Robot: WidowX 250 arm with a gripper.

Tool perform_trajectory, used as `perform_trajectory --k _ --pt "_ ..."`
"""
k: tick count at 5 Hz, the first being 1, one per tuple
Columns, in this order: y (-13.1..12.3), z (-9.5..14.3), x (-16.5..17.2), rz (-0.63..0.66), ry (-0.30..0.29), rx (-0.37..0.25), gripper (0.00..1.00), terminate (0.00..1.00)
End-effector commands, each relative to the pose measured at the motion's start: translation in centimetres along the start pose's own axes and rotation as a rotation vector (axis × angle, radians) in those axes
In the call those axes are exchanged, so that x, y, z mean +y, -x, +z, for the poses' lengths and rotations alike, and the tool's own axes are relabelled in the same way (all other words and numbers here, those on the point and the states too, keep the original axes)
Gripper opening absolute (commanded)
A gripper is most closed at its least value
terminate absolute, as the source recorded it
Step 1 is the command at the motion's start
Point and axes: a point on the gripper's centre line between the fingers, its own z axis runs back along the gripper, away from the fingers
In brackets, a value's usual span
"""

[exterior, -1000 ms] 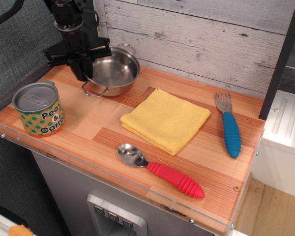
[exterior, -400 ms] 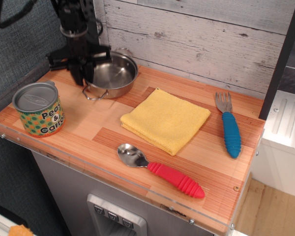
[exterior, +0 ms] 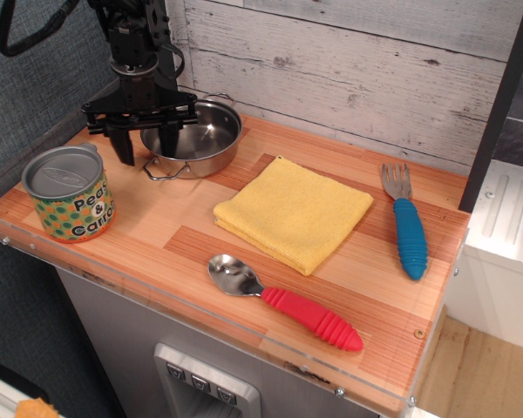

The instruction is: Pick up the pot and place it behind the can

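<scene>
The pot (exterior: 194, 137) sits at the back left of the wooden surface (exterior: 192, 248), near the plank wall, and its shiny bowl holds nothing. One wire loop handle points forward. The can (exterior: 69, 193) stands upright at the front left corner, its grey lid closed, so its contents cannot be seen.

The gripper (exterior: 147, 145) hangs over the pot's left rim with its fingers (exterior: 125, 146) spread apart: one black finger comes down outside the rim on the can's side, the other inside the bowl (neither visibly pinches the steel wall).

Compared with a second ago, the pot lies a little further left and forward, and the fingers have parted. The yellow cloth (exterior: 293, 212), the red-handled spoon (exterior: 283, 301) and the blue-handled fork (exterior: 406, 221) lie where they were.
</scene>
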Motion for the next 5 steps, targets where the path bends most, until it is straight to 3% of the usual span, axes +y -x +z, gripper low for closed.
perform_trajectory --k 1,4,5 --pt "-0.5 3.9 0.5 0.003 0.031 -0.09 1.0 0.0" --pt "0.2 9.2 -1.7 -0.091 0.046 -0.181 1.0 0.0" --pt "1.7 10.5 -3.7 -0.193 0.065 -0.164 1.0 0.0"
